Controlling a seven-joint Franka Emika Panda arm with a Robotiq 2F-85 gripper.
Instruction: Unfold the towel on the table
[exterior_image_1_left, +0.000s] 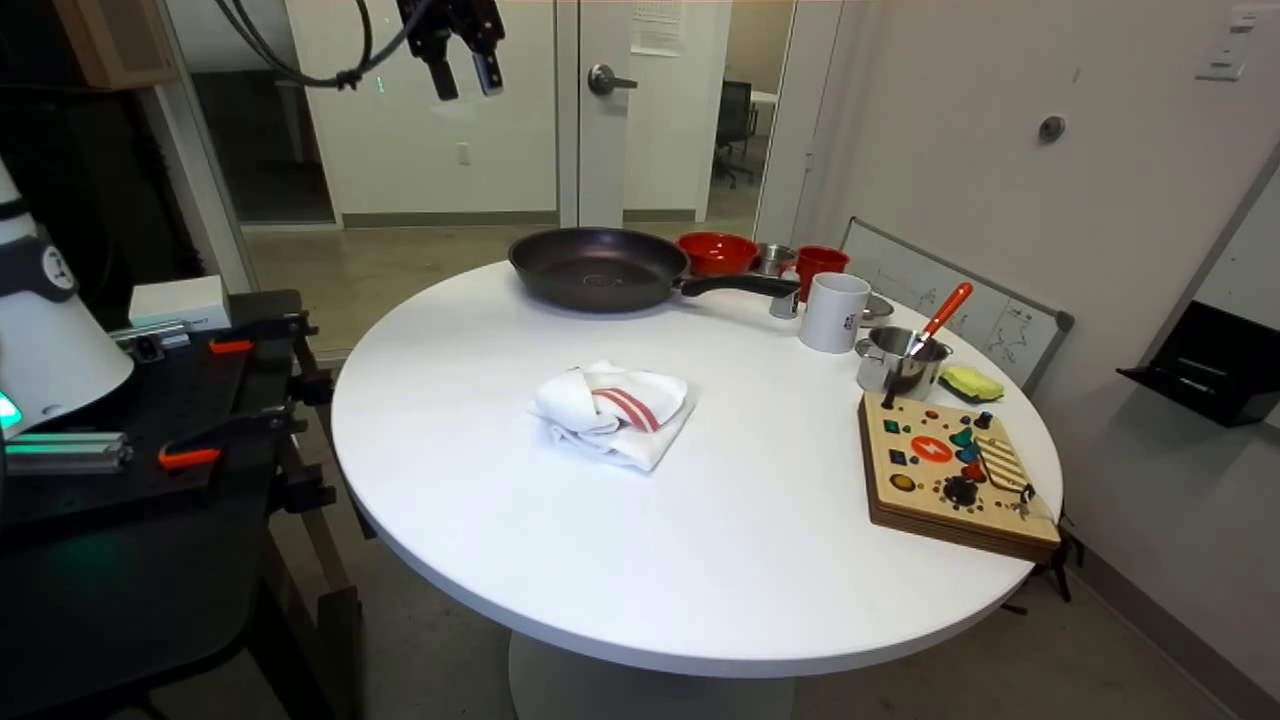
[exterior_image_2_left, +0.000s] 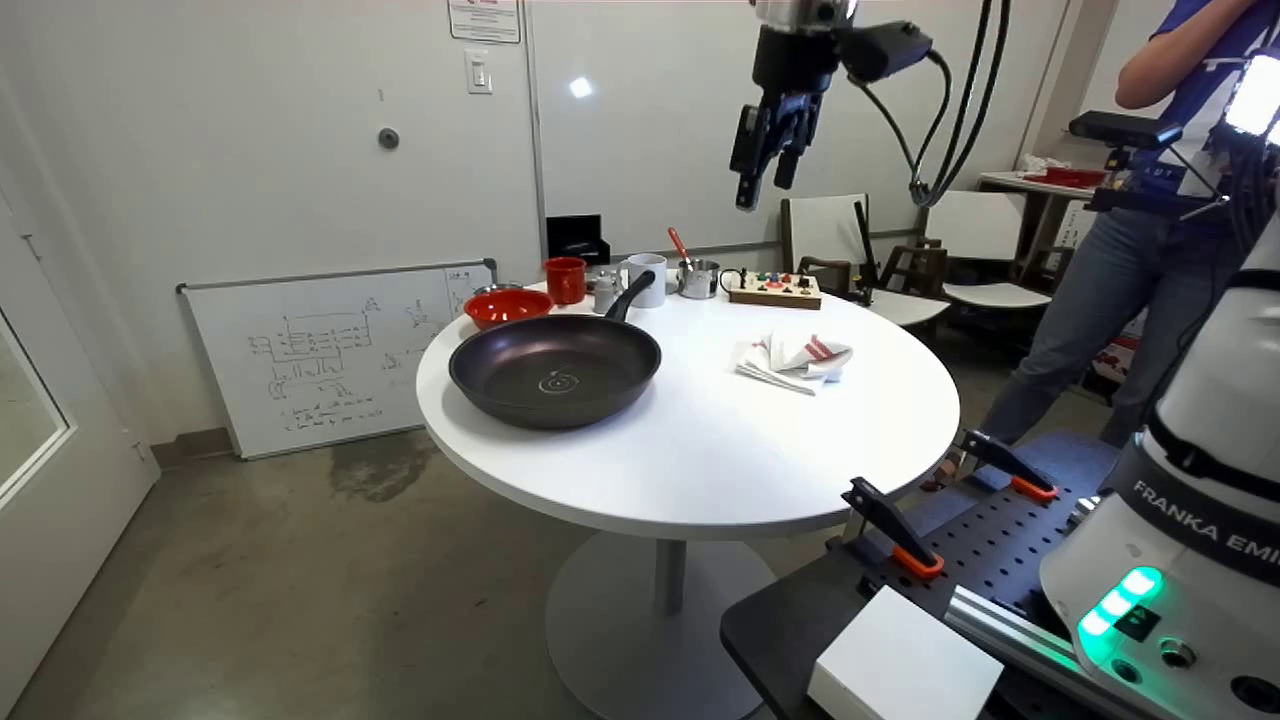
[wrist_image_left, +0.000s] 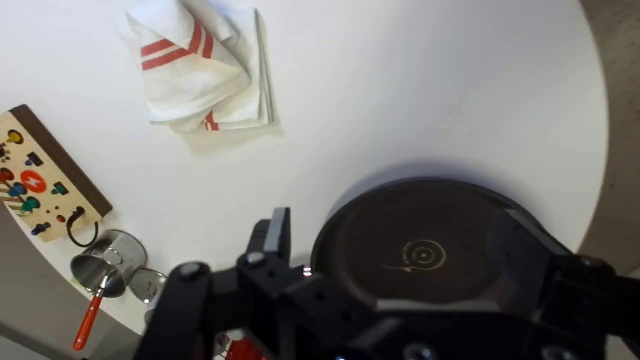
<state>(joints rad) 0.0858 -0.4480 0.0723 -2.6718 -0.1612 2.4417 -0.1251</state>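
The white towel with red stripes lies bunched and folded near the middle of the round white table (exterior_image_1_left: 720, 570). The towel (exterior_image_1_left: 615, 415) shows in both exterior views, also here (exterior_image_2_left: 795, 362). In the wrist view the towel (wrist_image_left: 200, 85) is at the upper left, with layered edges on its right side and a loose flap on top. My gripper (exterior_image_1_left: 468, 90) is high above the table, apart from the towel, and also shows in an exterior view (exterior_image_2_left: 765, 192). In the wrist view the gripper (wrist_image_left: 395, 215) has its fingers wide apart, with nothing between them, over the frying pan.
A black frying pan (exterior_image_2_left: 555, 370) stands on the table with its handle toward a red bowl (exterior_image_2_left: 507, 306), a red cup (exterior_image_2_left: 566, 281) and a white mug (exterior_image_1_left: 834, 313). A steel pot (exterior_image_1_left: 900, 362) with a red-handled utensil and a wooden switch board (exterior_image_1_left: 950, 470) stand near the rim.
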